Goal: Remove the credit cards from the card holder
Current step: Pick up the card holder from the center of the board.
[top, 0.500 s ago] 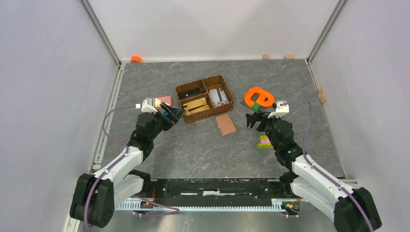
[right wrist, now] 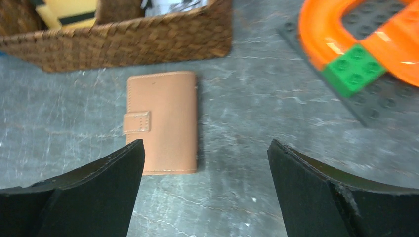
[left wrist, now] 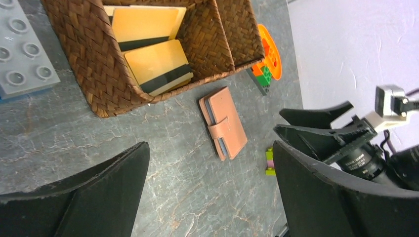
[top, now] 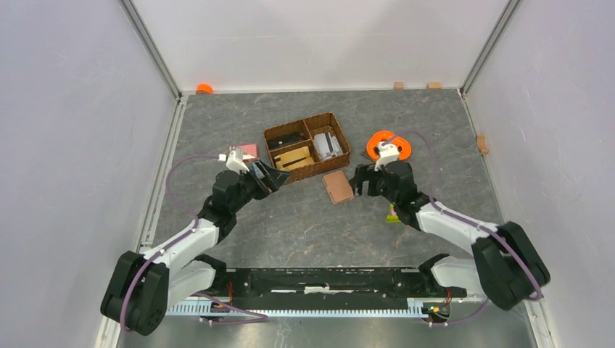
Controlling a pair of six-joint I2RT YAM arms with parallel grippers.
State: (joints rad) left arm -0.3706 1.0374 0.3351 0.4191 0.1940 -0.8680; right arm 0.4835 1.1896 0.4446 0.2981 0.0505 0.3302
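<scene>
on the table, a shut card holder between two wide-open grippers

just in front of the woven basket (top: 319,168), the card holder (top: 338,186) lies flat and closed on the grey tabletop, its strap tab (right wrist: 137,122) fastened across the cover. the left gripper (top: 268,176) hovers to its left and the right gripper (top: 360,181) just beside its right edge; both have their jaws spread wide and neither holds anything.

the holder looks light and thin, with a soft leather-like cover that would probably flex and slide on the smooth surface rather than lift cleanly. one gripper pinning the spine side while the other works the tab loose seems the sensible hold. the cards inside are likely stiff and slick, best pinched by an exposed edge.

the right wrist view shows the tab and the cover's stitching squarely from above, but nothing of the contents. the left wrist view, looking from the side, catches thin grey slivers at the holder's open edge, probably the credit cards (left wrist: 209,112), and also yellow cards (left wrist: 158,66) in the basket. only the top view shows both arms flanking the holder.
</scene>
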